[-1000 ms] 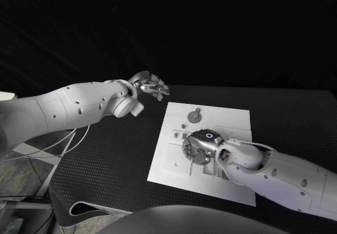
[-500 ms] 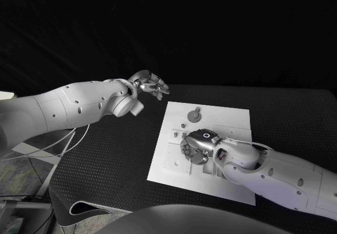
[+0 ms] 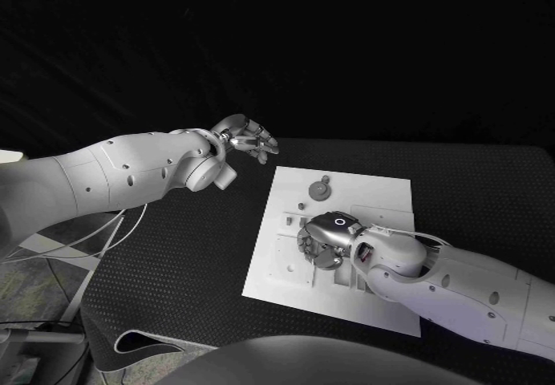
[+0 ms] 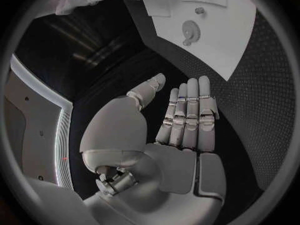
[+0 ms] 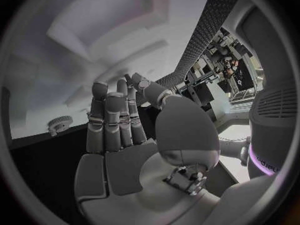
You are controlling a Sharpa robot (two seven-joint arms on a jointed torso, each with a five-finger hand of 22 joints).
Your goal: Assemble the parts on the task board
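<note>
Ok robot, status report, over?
Left robot hand open, off the board. Right robot hand low over the white board; grip unclear. Gear untouched.

Black textured table (image 3: 173, 265) is set against a fully dark backdrop (image 3: 277, 64). Pale tiled floor (image 3: 34, 273) is seen beside the table's edge, with thin cables (image 3: 87, 245) draped across it.

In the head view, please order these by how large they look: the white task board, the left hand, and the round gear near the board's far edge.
1. Task board
2. Left hand
3. Gear
The left hand is farther from the camera, so its true size may be understated.
</note>
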